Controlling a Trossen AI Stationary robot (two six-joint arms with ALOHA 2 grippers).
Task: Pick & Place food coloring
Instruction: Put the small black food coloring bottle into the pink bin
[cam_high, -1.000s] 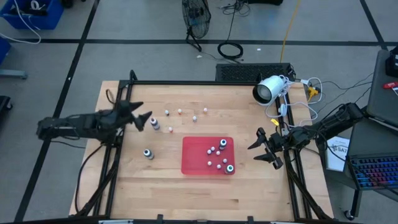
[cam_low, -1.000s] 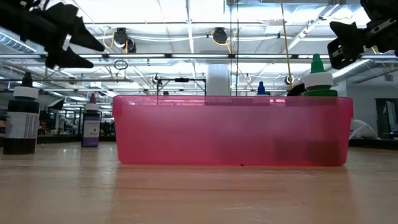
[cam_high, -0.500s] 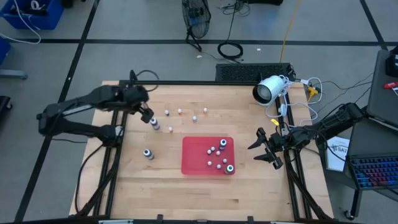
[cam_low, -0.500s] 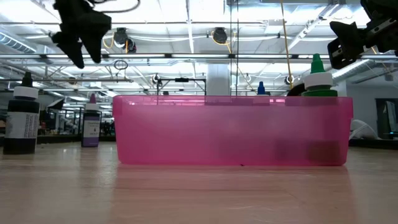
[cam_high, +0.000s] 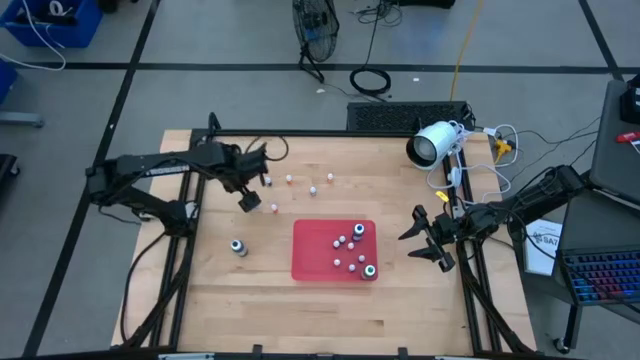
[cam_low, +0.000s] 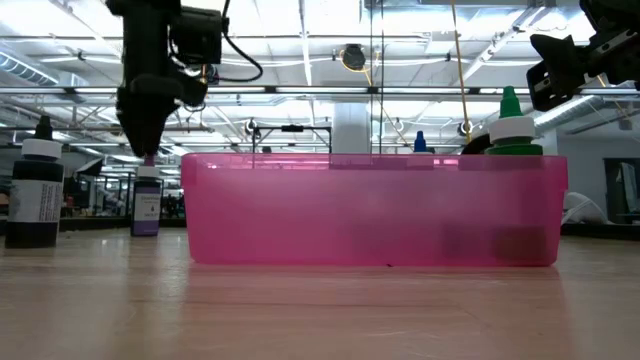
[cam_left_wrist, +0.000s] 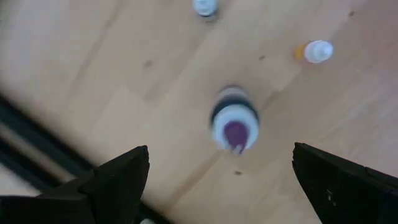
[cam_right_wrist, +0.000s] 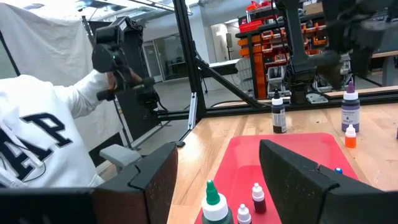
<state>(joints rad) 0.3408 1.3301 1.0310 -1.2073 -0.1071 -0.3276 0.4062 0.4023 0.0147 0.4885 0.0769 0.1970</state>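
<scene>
My left gripper (cam_high: 246, 196) points down, open, just above a grey bottle with a purple tip (cam_left_wrist: 234, 126), which stands upright on the table; its fingers are spread to either side of the bottle and touch nothing (cam_low: 148, 140). Several tiny whitish bottles (cam_high: 289, 180) stand on the wood beyond it, an orange one (cam_left_wrist: 314, 51) close by. A black-capped grey bottle (cam_low: 35, 190) stands nearer the near-left part of the table. Several bottles, one green-capped (cam_low: 512, 125), stand in the red tray (cam_high: 315, 255). My right gripper (cam_high: 425, 240) waits open, raised at the tray's right.
A white camera (cam_high: 432, 145) and cables sit at the table's far right corner. Black frame rails (cam_high: 190, 250) run along the table's left and right edges. A person in a white shirt (cam_right_wrist: 43, 137) shows beyond the table in the right wrist view.
My left arm has lowered over the table's left part. Its gripper has turned from lying level to pointing down and has come down over the purple-tipped bottle, staying open. No bottle has moved.
</scene>
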